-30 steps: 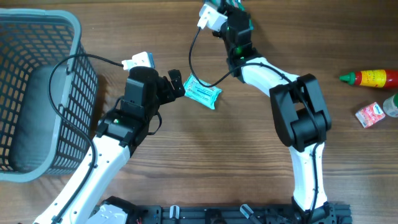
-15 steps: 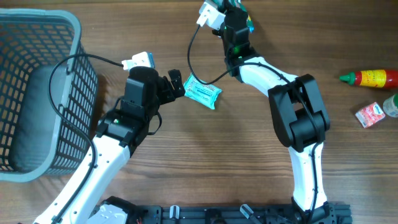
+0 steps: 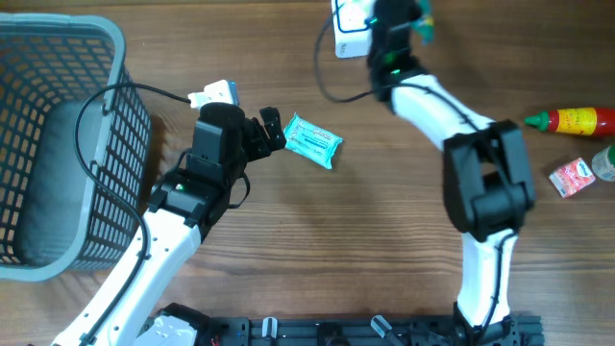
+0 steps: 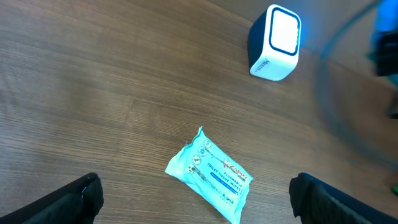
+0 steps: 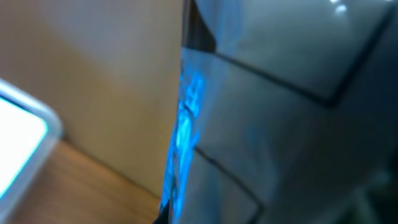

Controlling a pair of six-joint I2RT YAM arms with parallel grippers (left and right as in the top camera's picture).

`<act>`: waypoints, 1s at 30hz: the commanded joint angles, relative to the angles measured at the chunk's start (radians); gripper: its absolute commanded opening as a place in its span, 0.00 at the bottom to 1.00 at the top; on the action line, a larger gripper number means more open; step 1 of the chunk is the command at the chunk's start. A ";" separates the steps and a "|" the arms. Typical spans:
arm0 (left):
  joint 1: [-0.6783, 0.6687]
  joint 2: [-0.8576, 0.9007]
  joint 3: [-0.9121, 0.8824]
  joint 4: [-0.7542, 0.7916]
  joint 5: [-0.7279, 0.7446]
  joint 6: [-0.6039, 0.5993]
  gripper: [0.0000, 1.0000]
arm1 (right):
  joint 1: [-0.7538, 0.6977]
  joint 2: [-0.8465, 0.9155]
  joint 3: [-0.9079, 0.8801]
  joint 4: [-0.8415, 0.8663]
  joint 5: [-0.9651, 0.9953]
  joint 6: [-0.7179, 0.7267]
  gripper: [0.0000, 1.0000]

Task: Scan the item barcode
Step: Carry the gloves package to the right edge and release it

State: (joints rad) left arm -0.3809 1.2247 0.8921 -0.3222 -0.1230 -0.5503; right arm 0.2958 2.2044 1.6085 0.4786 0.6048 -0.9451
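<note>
Teal packet (image 3: 313, 141): lies flat on the wooden surface (image 3: 317, 250), printed face up, just ahead of the left end effector (image 3: 273, 130) and not touching its fingertips.
Left end effector: jaws spread wide and gripping nothing. In the wrist view one finger shows at each lower corner, with the packet ahead of the gap between them.
Left arm pose: rises from the near edge, forearm slanted toward the packet, wrist tipped forward over it.
Right end effector (image 3: 402, 13): closed at the far edge of the surface. A blue shape shows at its tips, too blurred to name, but it is held.
Right arm pose: stretched long from its base, elbow high, wrist just beside the scanner (image 4: 275, 42).
Scanner: dark box with a white window, well beyond the left end effector.
Step in hand, as judged: moving the blue item away from the scanner with the right arm, while the left arm waits.
Taking up the packet well: centre the jaws on the packet's narrow width and close gently, since the soft wrapper looks likely to crumple. Keep the fingers off any barcode panel. No barcode shows on top, so the underside probably needs turning toward the window.
</note>
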 commanded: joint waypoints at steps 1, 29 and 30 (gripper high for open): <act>-0.005 -0.001 0.007 0.002 -0.013 0.020 1.00 | -0.127 -0.043 0.027 -0.035 0.172 -0.040 0.04; -0.005 -0.001 0.007 0.002 -0.013 0.020 1.00 | -0.818 -0.043 0.027 -0.765 -0.003 0.571 0.11; -0.005 -0.001 0.007 0.002 -0.013 0.020 1.00 | -0.824 -0.043 0.027 -0.771 -0.013 0.591 0.15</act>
State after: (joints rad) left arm -0.3809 1.2247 0.8921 -0.3222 -0.1234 -0.5503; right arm -0.5114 2.1815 1.6218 -0.2768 0.7120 -0.5327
